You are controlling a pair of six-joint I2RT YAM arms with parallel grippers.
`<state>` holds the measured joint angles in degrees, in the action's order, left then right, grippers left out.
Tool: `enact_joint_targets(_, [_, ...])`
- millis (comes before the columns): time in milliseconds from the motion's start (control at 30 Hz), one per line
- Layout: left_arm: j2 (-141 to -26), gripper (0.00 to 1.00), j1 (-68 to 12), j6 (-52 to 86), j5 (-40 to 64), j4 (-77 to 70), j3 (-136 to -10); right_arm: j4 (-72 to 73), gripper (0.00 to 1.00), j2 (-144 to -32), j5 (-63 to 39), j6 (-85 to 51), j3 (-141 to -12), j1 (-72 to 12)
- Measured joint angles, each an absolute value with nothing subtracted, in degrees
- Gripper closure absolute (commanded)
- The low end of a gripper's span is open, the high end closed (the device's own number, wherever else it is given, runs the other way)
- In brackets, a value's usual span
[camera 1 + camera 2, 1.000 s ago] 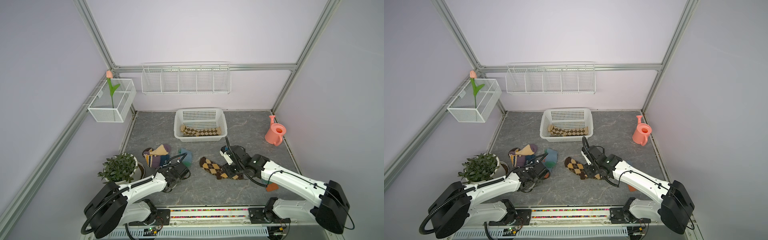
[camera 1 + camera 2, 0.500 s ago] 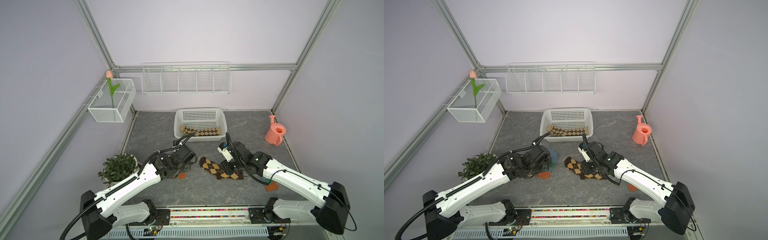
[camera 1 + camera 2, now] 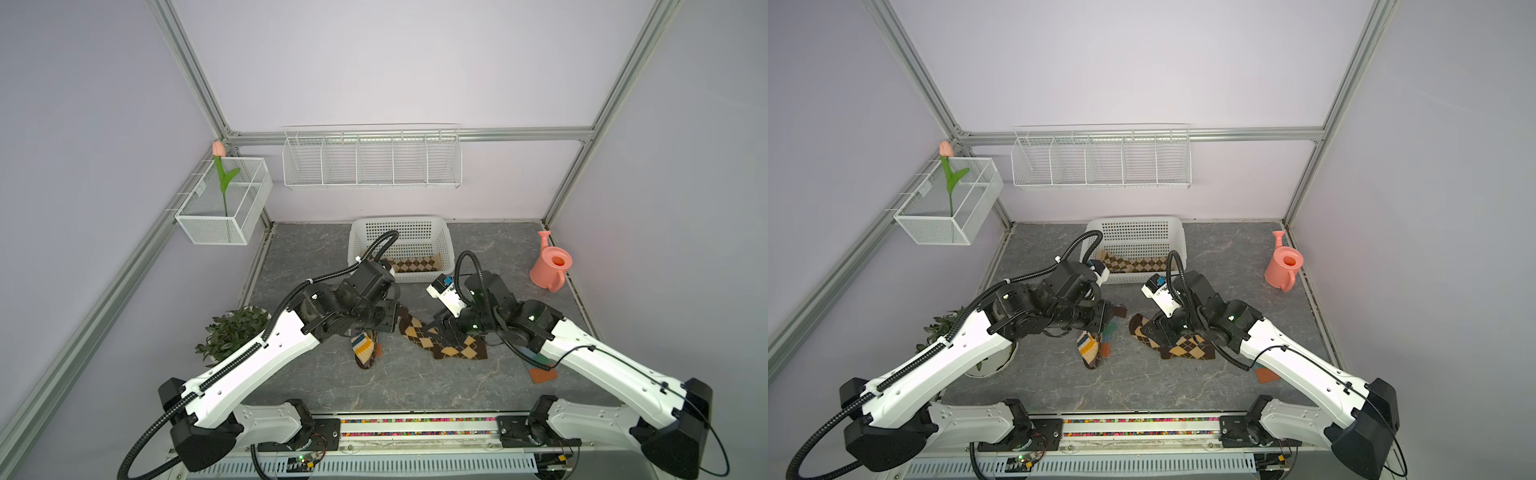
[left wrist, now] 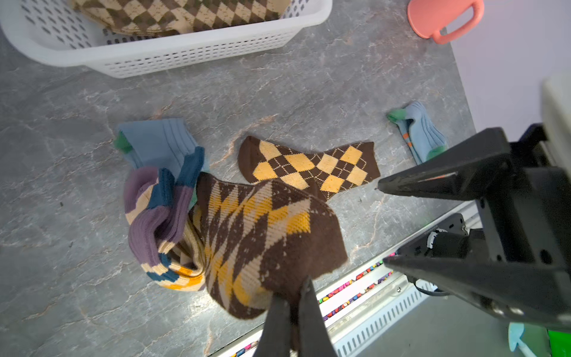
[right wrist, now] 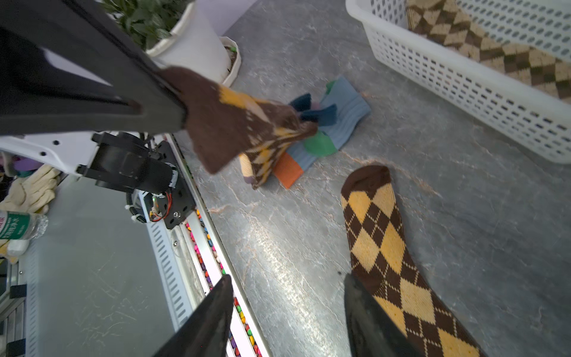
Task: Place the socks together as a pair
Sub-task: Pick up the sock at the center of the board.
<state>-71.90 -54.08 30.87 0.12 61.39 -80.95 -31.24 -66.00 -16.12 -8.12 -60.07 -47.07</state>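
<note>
My left gripper (image 4: 293,296) is shut on the cuff of a dark brown-yellow argyle sock (image 4: 265,235), which hangs from it (image 3: 368,359) above the table. A cream sock with purple, navy and yellow stripes (image 4: 154,216) is bunched against its lower end. The matching dark argyle sock (image 3: 440,345) lies flat just to the right, also in the right wrist view (image 5: 386,247). My right gripper (image 5: 287,278) stands open over that flat sock's leg end, holding nothing. A blue-grey sock (image 4: 157,145) lies behind the hanging one.
A white basket (image 3: 353,249) at the back holds tan-brown argyle socks (image 4: 173,15). Another blue-grey sock (image 3: 542,374) with an orange cuff lies under my right arm. A pink watering can (image 3: 550,266) stands at the right and a potted plant (image 3: 232,332) at the left.
My left arm has lifted the dark argyle sock out of the left pile and carried it right, toward the flat one. My right gripper's jaws have widened.
</note>
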Motion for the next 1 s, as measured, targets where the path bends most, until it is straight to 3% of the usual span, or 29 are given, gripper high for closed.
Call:
enact_joint_targets(333, [-73.9, 1.0, -54.1, 23.5, 6.1, 62.0, -88.2, -28.0, 0.33, -67.2, -18.5, -4.5, -64.8, -48.0])
enact_joint_targets(600, [-75.0, 1.0, -54.1, 20.8, 9.1, 62.2, -88.2, -28.5, 0.31, -71.3, -14.6, -1.3, -68.4, -48.7])
enact_joint_targets(633, [-75.0, 1.0, -54.1, 20.5, 9.2, 62.2, -88.2, -28.6, 0.34, -71.6, -14.2, -0.9, -68.6, -48.8])
enact_joint_targets(700, [-75.0, 1.0, -54.1, 20.2, 9.5, 62.3, -88.2, -28.9, 0.55, -72.2, -13.9, -0.2, -69.1, -49.0])
enact_joint_targets(767, [-75.0, 1.0, -54.0, 19.8, 9.8, 62.2, -88.2, -29.0, 0.69, -72.9, -14.0, 0.4, -69.6, -49.6])
enact_joint_targets(900, [-74.9, 1.0, -53.7, 19.6, 9.9, 62.2, -88.2, -28.9, 0.85, -73.4, -14.0, 1.0, -69.6, -50.9])
enact_joint_targets(933, [-74.8, 0.96, -53.6, 19.4, 9.9, 62.2, -88.2, -28.9, 0.88, -73.4, -13.9, 1.1, -69.6, -51.0])
enact_joint_targets(1000, [-74.7, 0.77, -53.6, 19.4, 9.4, 62.2, -88.2, -28.6, 0.92, -73.4, -13.5, 0.9, -69.6, -51.2])
